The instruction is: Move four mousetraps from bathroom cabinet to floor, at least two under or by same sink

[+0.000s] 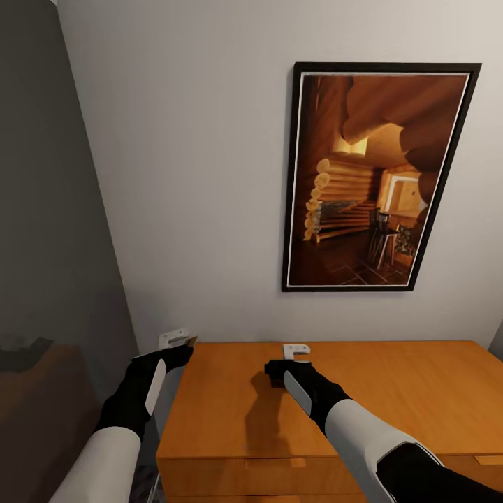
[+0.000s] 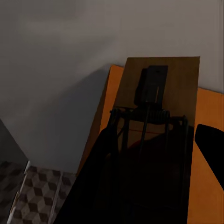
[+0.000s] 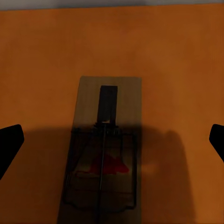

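Your head view is evenly, softly lit: pale wall (image 1: 195, 175) bright, no glare, edges sharp. The right arm (image 1: 349, 419) casts a soft shadow onto the orange cabinet (image 1: 391, 391) top. Both wrist views are dim; shadow covers the near half of each mousetrap (image 3: 105, 154), whose detail looks slightly blurred.

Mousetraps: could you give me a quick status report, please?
Left gripper shut on a brown wooden mousetrap, beside the orange wooden cabinet. Right gripper open over second mousetrap on its top. Nothing in the way.
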`<state>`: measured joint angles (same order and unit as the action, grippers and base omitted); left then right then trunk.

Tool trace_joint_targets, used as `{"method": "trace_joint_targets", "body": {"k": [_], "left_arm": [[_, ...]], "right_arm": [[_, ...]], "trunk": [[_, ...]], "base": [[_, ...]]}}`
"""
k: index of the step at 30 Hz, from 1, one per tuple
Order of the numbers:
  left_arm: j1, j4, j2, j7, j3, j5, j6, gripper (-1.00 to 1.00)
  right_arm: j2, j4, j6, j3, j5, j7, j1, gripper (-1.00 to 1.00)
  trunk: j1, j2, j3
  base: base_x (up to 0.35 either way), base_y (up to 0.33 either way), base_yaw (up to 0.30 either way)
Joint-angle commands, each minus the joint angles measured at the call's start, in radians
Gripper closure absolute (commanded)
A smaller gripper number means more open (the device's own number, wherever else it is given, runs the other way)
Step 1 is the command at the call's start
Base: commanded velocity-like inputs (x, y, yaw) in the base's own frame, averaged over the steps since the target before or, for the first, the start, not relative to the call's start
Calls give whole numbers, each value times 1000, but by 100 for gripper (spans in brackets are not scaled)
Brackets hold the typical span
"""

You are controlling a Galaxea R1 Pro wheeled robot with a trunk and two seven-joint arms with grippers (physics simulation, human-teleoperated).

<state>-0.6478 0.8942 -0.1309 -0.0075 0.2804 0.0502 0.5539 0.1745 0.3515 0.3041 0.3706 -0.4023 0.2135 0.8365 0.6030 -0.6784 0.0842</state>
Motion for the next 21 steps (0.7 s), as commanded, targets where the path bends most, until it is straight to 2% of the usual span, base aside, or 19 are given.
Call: {"method": "trace_joint_targets", "body": {"k": [1,16,21], "left_arm": [[-1,2,-1,-2,3,5,6,100],[-1,2,-1,-4,3,5,8,100],[-1,2,-1,-3,2,5,7,100]], "right_arm": [[0,1,4,5,-6,7,1,-100],[0,-2,6,5,-7,-3,1,-100],[0,-3,6,5,-7,-5,1,-100]], "trunk": [[0,-2,2],[0,-2,2],[20,-37,18]], "base": [[0,0,0],[0,0,0],[0,0,0]]}}
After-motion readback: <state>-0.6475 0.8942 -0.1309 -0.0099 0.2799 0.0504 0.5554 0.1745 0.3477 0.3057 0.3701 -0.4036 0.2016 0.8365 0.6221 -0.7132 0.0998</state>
